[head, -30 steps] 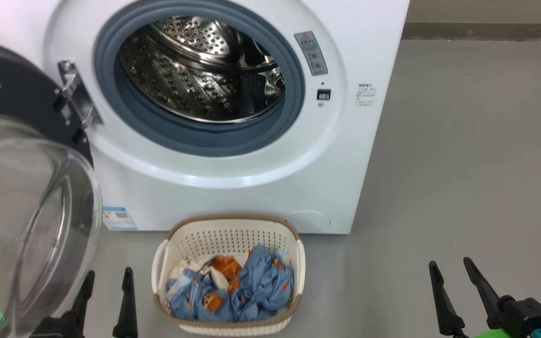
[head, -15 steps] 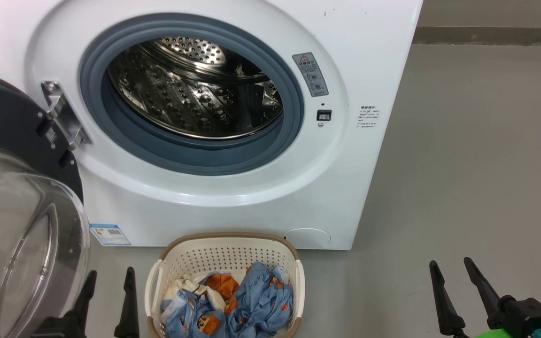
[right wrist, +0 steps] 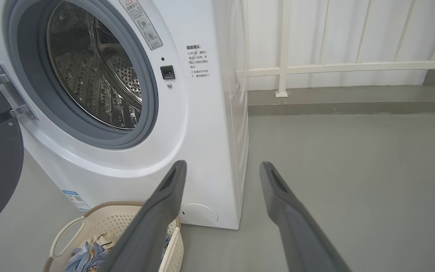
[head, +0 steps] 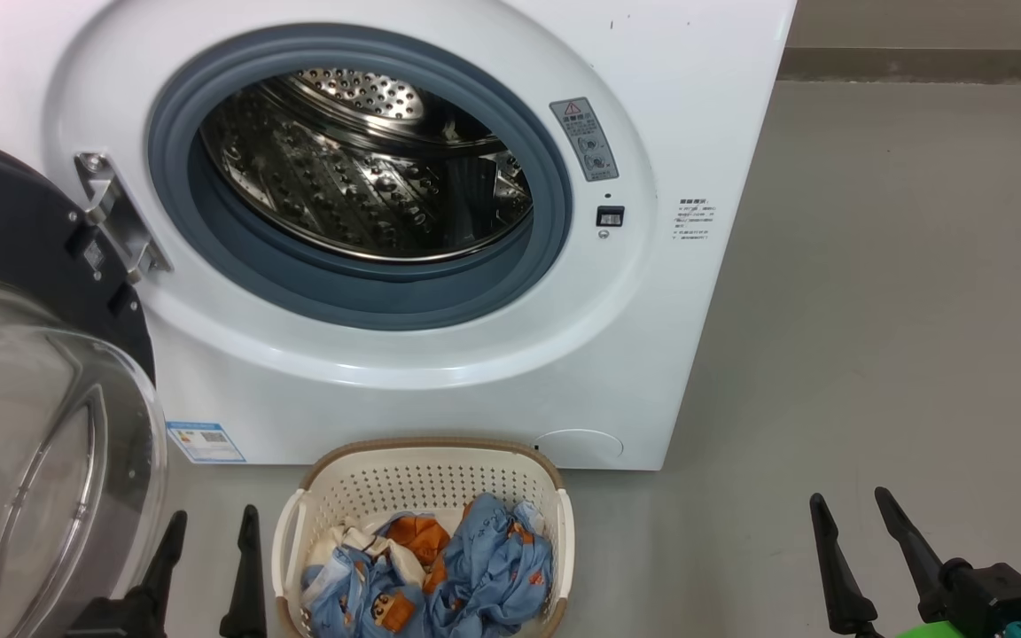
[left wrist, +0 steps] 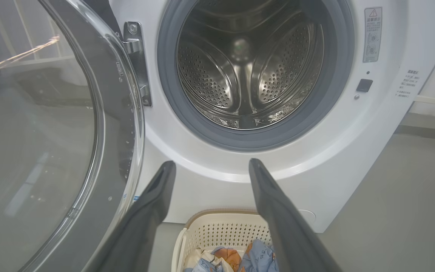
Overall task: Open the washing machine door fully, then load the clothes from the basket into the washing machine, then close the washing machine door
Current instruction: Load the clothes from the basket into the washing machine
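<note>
Since only the robot moved and the door [head: 23, 239] is open, left tool [head: 212, 523] and right tool [head: 849, 505], spread empty, flank the clothes [head: 475, 567]: loading's next.

You see a smooth grey floor [head: 900, 310], matt and evenly lit, with only soft light on it. At its far edge runs a low, darker grey kerb [right wrist: 353, 102]. On this kerb stands a white railing [right wrist: 338, 68] with upright posts, and behind it a pale wall [right wrist: 353, 30].
</note>
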{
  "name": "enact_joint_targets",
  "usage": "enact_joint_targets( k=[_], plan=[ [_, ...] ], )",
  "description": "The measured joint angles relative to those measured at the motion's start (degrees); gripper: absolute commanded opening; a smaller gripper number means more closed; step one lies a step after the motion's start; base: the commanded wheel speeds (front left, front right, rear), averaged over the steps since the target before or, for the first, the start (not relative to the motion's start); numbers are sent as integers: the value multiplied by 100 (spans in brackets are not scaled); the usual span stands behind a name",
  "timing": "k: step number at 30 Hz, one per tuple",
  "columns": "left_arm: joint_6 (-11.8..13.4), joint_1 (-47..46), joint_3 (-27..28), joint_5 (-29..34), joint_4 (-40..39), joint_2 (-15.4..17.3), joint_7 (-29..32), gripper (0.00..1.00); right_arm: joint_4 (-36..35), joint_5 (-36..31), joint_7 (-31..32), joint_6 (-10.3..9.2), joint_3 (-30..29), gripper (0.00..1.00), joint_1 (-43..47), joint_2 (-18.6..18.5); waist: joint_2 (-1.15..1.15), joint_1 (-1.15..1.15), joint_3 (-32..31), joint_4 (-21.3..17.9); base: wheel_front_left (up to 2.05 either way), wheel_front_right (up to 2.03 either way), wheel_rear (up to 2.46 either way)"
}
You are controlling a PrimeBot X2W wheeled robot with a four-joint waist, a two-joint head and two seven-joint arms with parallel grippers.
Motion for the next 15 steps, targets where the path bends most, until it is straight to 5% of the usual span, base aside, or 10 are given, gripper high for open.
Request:
enact_joint_targets(
  k=[15],
  plan=[
    [0, 4, -66, -2, 19, 0, 0, 100, 40, 44, 0, 0, 3, 100, 0, 0, 0, 0, 6, -7, 0, 0, 0]
  ],
)
